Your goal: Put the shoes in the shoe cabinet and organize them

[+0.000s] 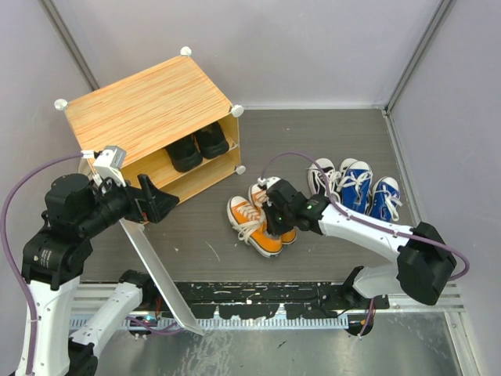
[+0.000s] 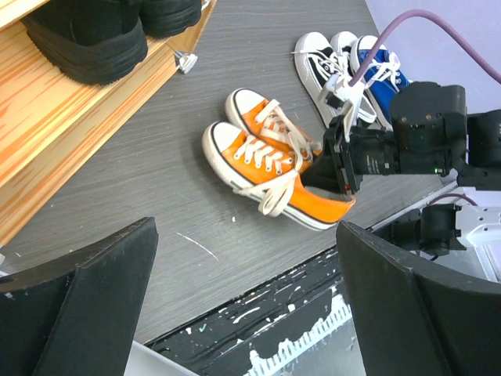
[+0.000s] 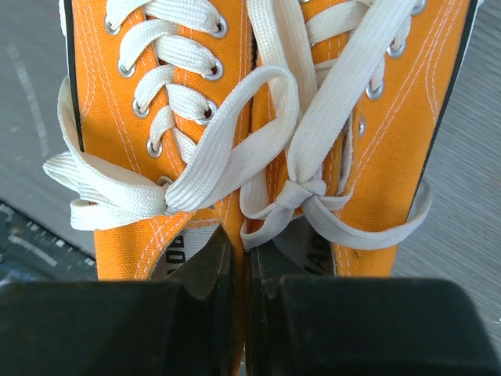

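The right gripper [image 3: 239, 262] is clamped on the touching inner collars of the pair of orange canvas sneakers with white soles and laces [image 1: 257, 223], one finger down inside each shoe, presumably so both lift as one; the pair is being lifted just off the dark grey tabletop [image 1: 196, 235] near the boxy shoe cabinet with the striped wood-grain top [image 1: 149, 106], whose shelf holds a black pair [image 1: 197, 146]; the left gripper [image 2: 246, 235] hangs with fingers spread by the swung-open white door [image 1: 160, 274], gripping nothing visible.
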`<state>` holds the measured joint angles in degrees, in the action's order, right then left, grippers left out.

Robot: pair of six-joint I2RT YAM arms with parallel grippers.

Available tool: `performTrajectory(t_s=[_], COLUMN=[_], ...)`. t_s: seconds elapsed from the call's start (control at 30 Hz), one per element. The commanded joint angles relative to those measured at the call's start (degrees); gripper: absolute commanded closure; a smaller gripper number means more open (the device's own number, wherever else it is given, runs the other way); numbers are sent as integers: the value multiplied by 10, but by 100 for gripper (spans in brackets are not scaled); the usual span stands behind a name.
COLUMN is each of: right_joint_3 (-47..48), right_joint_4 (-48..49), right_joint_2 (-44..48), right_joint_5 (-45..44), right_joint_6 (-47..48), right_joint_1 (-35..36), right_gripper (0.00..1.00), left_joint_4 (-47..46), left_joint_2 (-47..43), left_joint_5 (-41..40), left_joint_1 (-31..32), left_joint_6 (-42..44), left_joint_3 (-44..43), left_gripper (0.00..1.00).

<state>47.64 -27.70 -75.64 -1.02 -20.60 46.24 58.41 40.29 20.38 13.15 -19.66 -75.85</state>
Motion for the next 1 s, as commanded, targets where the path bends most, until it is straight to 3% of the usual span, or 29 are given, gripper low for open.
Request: performTrajectory(t_s=[0.0, 0.17, 0.57, 0.97], right_joint_3=[80, 104, 257, 333], right_joint_4=[56, 106, 123, 141], right_joint_2=[28, 3, -87, -128], right_joint_5=[16, 24, 72, 151], right_joint_6=[28, 36, 92, 122], right_joint_1=[51, 114, 147, 161], right_gripper=[99, 99, 99, 99], left_joint_4=[-38, -35, -16, -12], left_joint_2=[-8, -15, -35, -40], left_joint_5=[10, 11, 5, -12], left_joint_1=[0, 0, 0, 1], left_joint_6=[-22, -27, -33, -20], left_joint_3=[-12, -17, -19, -17], left_gripper=[2, 2, 2, 2])
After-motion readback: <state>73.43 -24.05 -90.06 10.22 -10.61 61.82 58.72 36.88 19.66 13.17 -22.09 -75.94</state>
